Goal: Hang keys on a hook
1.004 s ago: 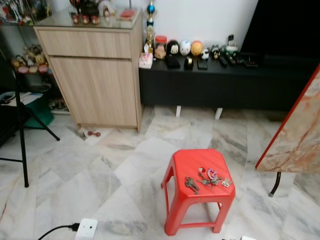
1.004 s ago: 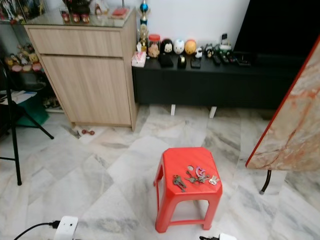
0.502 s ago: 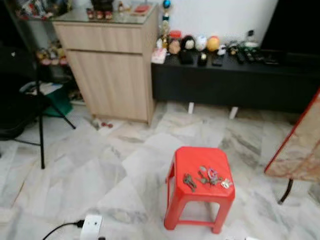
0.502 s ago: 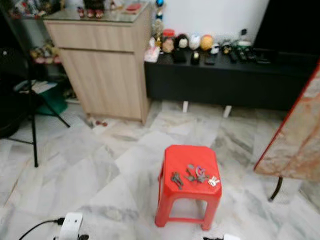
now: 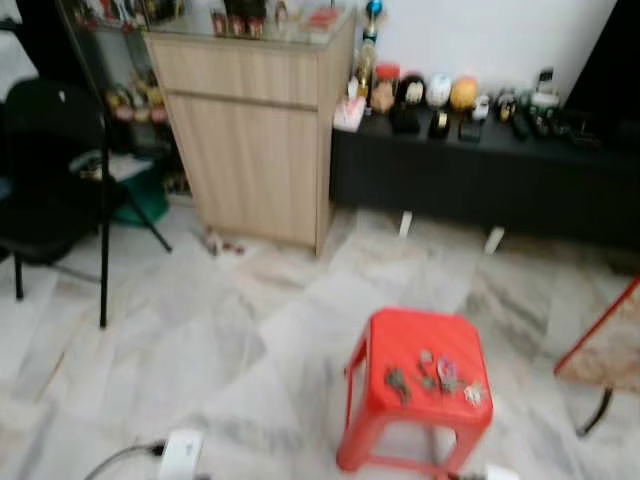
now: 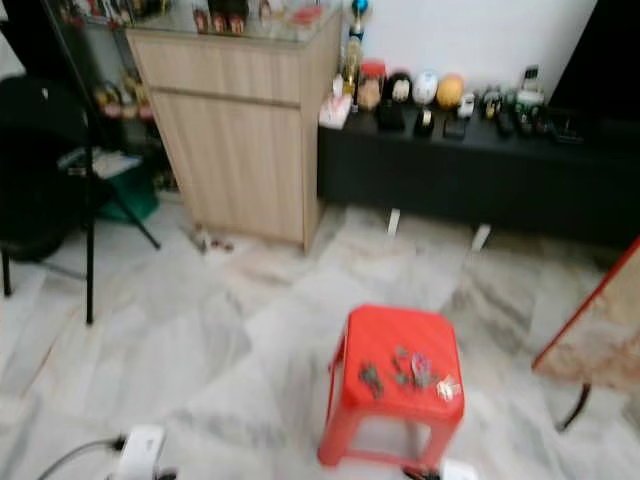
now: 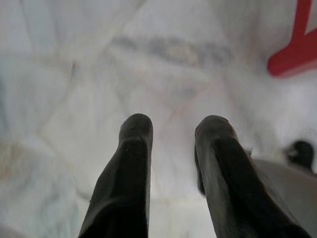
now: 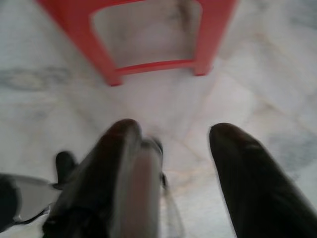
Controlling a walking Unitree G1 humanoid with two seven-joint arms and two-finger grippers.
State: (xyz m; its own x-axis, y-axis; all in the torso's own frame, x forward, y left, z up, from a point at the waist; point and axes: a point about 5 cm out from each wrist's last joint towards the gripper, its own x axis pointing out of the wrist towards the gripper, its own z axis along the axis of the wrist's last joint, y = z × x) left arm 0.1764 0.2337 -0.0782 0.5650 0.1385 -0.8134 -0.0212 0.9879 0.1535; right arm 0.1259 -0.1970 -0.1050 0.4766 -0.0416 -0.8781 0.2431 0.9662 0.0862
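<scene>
Several bunches of keys (image 5: 437, 375) lie scattered on the seat of a red plastic stool (image 5: 420, 400), which stands on the pale marble floor (image 5: 200, 330) at about five o'clock in the head views. The head views are blurred, so I can't count the keys exactly; one darker bunch sits toward the seat's left, the rest cluster to its right.

Going left to right across the room: a black chair (image 5: 45, 170) with thin dark legs stands at nine o'clock, with a green object low behind it. Next comes a light wooden cabinet (image 5: 255, 135) at eleven o'clock, small items on its glass top. To its right, a long black low console (image 5: 480, 175) runs along the white wall at one o'clock, lined with small round figurines (image 5: 430, 92) and dark gadgets. At the far right, around four o'clock, the red-edged corner of a marbled tabletop (image 5: 610, 345) pokes in on a thin dark leg. A white power strip (image 5: 178, 452) with a cable lies on the floor at seven o'clock.

The left gripper (image 7: 173, 134) hangs over bare marble, its two black fingers parted with a clear gap and nothing between them; a red stool leg shows beyond. The right gripper (image 8: 173, 144) hangs low in front of the stool's legs, fingers spread wide apart and holding nothing.
</scene>
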